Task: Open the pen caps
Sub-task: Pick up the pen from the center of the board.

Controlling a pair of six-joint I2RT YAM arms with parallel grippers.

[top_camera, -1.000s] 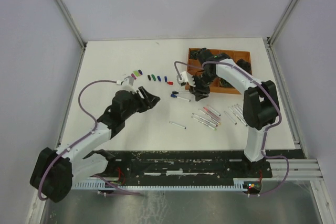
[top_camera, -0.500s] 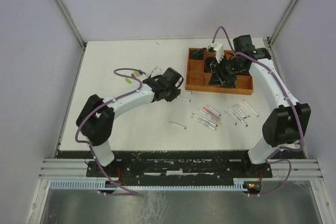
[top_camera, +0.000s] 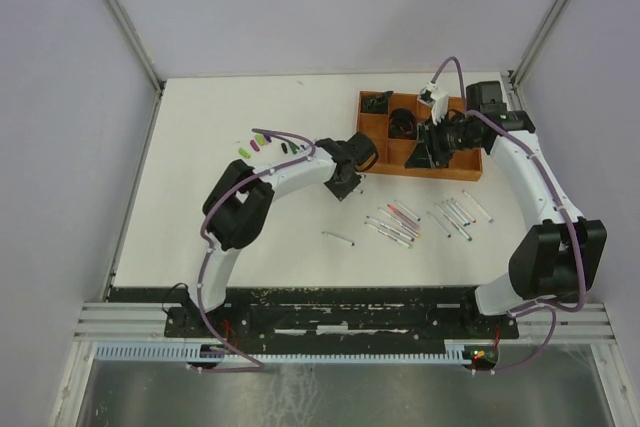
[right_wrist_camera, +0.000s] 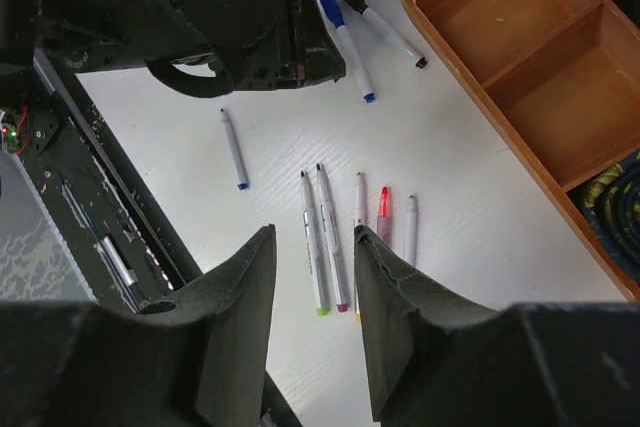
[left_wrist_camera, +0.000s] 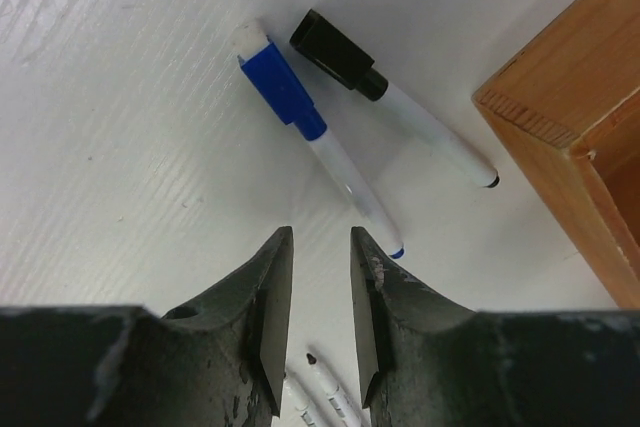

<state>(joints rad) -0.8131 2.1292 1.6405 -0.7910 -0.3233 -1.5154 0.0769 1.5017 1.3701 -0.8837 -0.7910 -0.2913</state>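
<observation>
Two capped pens lie just ahead of my left gripper [left_wrist_camera: 320, 237]: one with a blue cap [left_wrist_camera: 283, 92] and one with a black cap [left_wrist_camera: 335, 47]. The left jaws stand a little apart with nothing between them, low over the table. Seen from above, the left gripper [top_camera: 348, 183] is beside the tray's front left corner. Loose pen caps [top_camera: 262, 141] lie in a row behind the left arm. My right gripper [right_wrist_camera: 310, 237] hangs open and empty high up, tilted towards a row of uncapped pens [right_wrist_camera: 335, 237]. The top view places the right gripper [top_camera: 424, 151] over the tray.
The brown compartment tray [top_camera: 372, 147] stands at the back right with dark items in its far compartments. Its corner [left_wrist_camera: 570, 117] is close to the right of the left gripper. More uncapped pens [top_camera: 455, 215] lie in front of the tray, and a single pen [top_camera: 338, 238] further left.
The left arm has swung right across the table, over to the two capped pens by the tray. The right arm has pulled back from those pens and risen over the tray.
</observation>
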